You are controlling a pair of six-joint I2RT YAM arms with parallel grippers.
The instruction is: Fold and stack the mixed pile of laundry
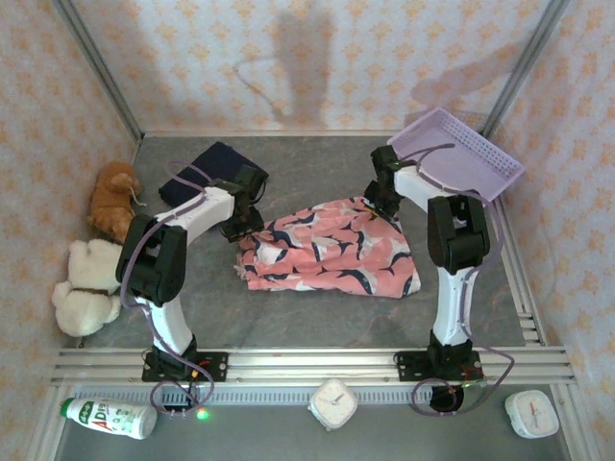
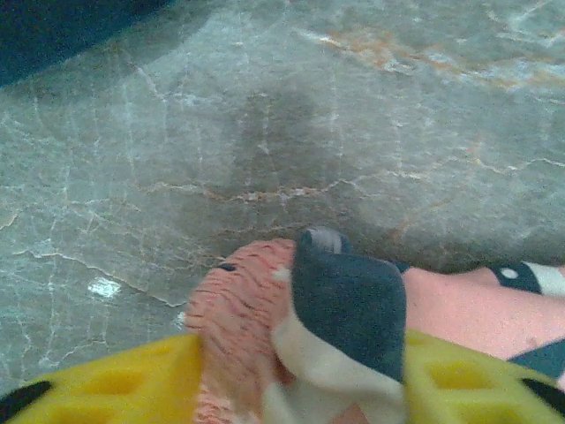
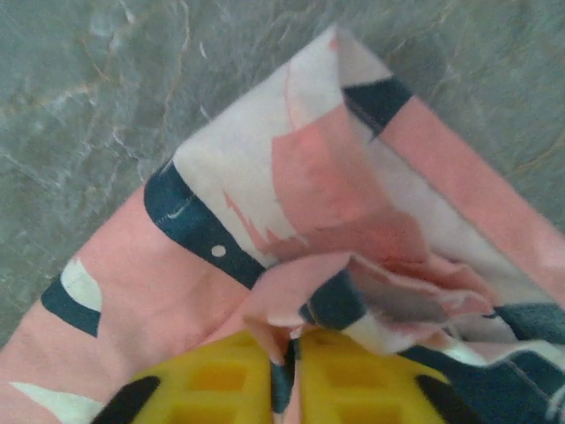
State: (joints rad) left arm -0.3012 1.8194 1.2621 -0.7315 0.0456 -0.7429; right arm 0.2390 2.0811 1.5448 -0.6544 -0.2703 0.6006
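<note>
The left gripper (image 2: 300, 380) is clamped on a bunched edge of the pink garment (image 1: 327, 252), at its back-left corner. The right gripper (image 3: 287, 375) pinches the back-right corner, its fingers nearly together on a fold. The garment lies crumpled on the table (image 1: 317, 317). The navy garment (image 1: 207, 171), seemingly folded, lies behind the left gripper, apart from the pink one.
</note>
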